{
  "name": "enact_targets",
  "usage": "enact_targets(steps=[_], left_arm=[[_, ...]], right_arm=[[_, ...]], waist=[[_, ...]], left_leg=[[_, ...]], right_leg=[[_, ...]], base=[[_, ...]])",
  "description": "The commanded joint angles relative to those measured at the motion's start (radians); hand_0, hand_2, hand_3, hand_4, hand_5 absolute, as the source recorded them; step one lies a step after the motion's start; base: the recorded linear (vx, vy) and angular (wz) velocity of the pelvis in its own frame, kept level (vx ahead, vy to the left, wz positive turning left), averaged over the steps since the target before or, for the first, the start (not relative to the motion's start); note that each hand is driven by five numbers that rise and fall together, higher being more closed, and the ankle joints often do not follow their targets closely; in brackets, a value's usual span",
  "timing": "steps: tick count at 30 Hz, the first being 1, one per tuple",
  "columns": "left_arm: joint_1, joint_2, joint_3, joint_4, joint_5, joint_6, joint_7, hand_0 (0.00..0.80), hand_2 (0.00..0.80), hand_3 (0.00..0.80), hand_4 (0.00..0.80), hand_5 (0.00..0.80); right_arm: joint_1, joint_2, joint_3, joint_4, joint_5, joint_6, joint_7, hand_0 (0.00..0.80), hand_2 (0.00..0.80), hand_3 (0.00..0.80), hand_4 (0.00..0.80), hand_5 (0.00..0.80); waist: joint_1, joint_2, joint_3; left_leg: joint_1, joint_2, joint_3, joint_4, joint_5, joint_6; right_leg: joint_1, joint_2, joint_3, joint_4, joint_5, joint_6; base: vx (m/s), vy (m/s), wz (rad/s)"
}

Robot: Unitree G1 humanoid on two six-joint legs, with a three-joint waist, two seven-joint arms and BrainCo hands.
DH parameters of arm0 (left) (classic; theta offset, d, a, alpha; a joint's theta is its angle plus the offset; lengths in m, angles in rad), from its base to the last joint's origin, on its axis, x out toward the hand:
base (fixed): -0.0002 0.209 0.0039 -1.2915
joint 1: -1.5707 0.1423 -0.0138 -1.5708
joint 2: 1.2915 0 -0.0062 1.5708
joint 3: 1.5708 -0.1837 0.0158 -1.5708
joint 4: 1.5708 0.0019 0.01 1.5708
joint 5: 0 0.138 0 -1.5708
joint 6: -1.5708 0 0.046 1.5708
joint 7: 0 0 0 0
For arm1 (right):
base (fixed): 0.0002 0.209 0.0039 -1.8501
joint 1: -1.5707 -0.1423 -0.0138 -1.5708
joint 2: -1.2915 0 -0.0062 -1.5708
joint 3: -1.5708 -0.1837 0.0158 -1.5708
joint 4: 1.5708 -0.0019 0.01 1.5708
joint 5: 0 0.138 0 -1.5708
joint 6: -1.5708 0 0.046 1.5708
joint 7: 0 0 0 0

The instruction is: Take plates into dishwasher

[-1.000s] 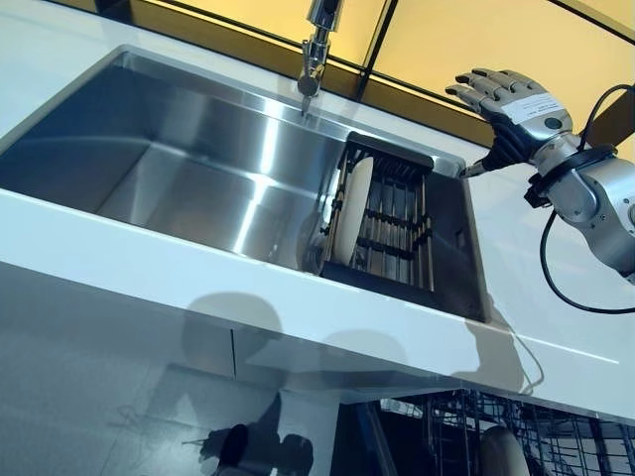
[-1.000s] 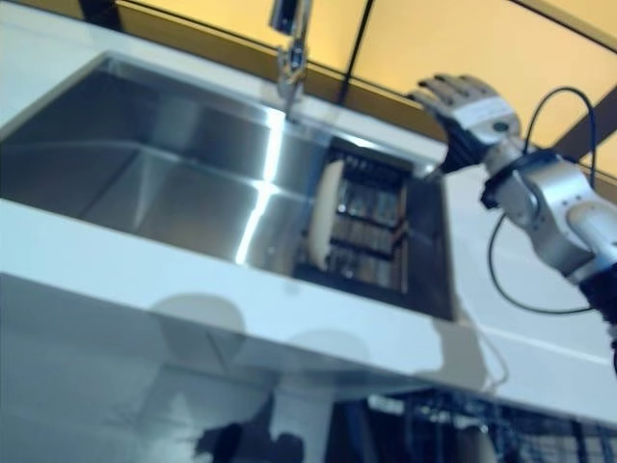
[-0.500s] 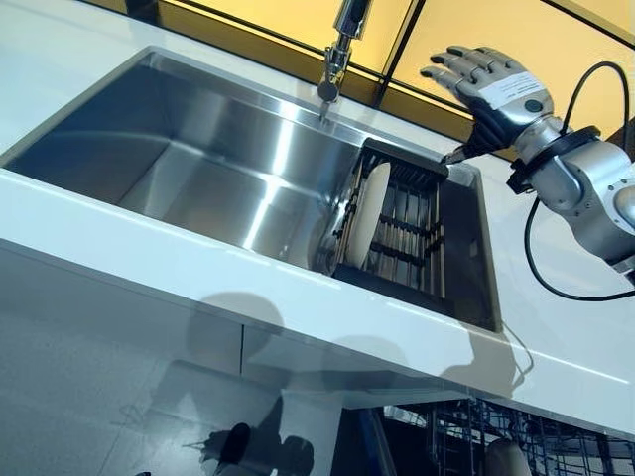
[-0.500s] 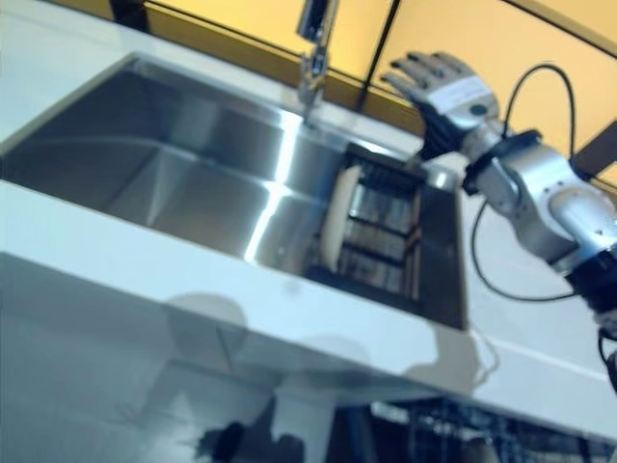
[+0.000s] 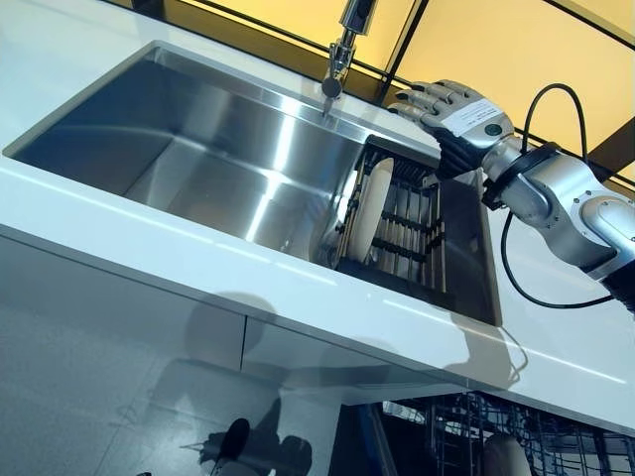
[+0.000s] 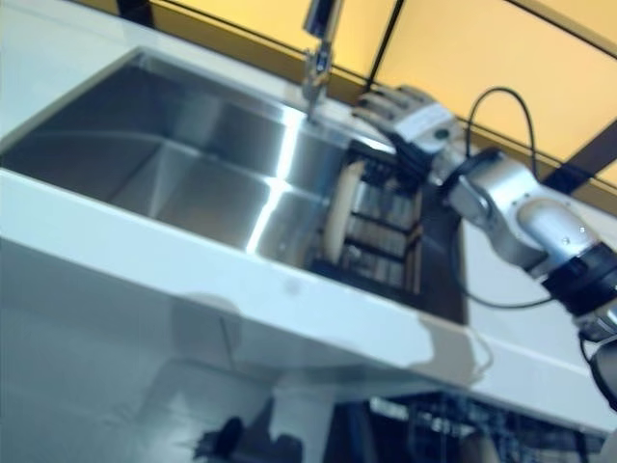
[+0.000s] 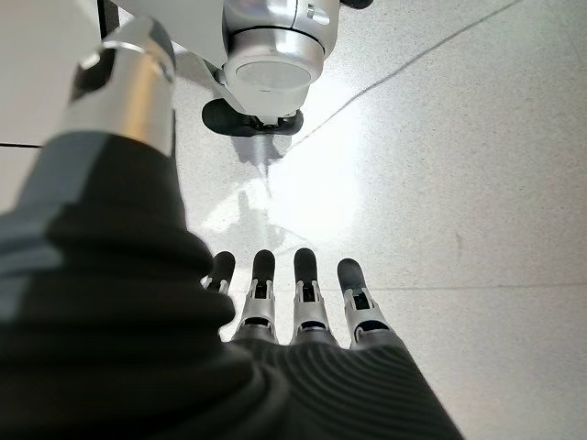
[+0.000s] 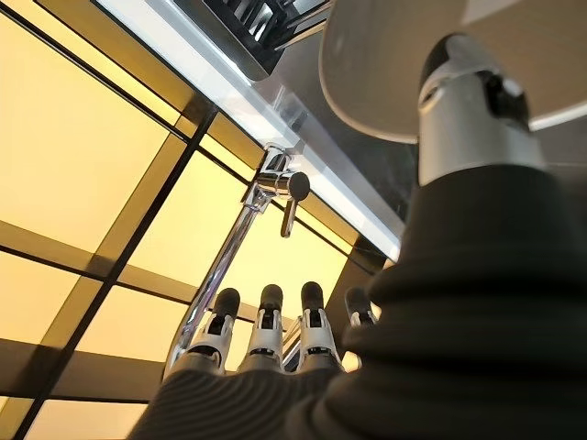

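Your right hand (image 5: 451, 107) hovers open-fingered, empty, above the rack (image 5: 402, 223); plate (image 5: 369, 212) below looks stiff, slick, probably breakable: pinch its upper rim.

No text, number or sign can be read anywhere in these views. The right robot hand (image 5: 451, 109) carries a small pale label patch on its back, but whatever is printed there is too small to make out. The sink (image 5: 179, 139), the white tabletop (image 5: 149, 228) and the plate (image 5: 372, 208) standing in the dark rack (image 5: 417, 223) show no markings that can be read.
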Motion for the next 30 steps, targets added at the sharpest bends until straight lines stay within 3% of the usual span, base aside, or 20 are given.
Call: enact_targets(steps=[1,30], left_arm=[[0.006,0.011,0.003,-0.014,0.008,-0.012,0.016,0.0,0.0,0.0,0.0,0.0],[0.001,0.0,0.008,-0.012,-0.023,-0.031,0.012,0.0,0.0,0.0,0.0,0.0]], right_arm=[[-0.06,-0.037,0.049,-0.051,-0.06,-0.029,0.011,0.0,0.0,0.0,0.0,0.0],[-0.016,-0.035,0.061,-0.059,-0.124,-0.089,0.04,0.0,0.0,0.0,0.0,0.0]], waist=[[0.027,0.001,-0.008],[0.019,0.005,0.011]], left_leg=[[0.053,0.007,0.022,-0.007,-0.088,0.027],[0.037,0.007,0.022,-0.007,-0.08,0.021]], right_leg=[[-0.107,-0.03,-0.005,-0.013,0.197,0.102],[-0.12,-0.033,-0.005,-0.013,0.195,0.098]], base=[[0.0,0.0,0.0],[0.0,0.0,0.0]])
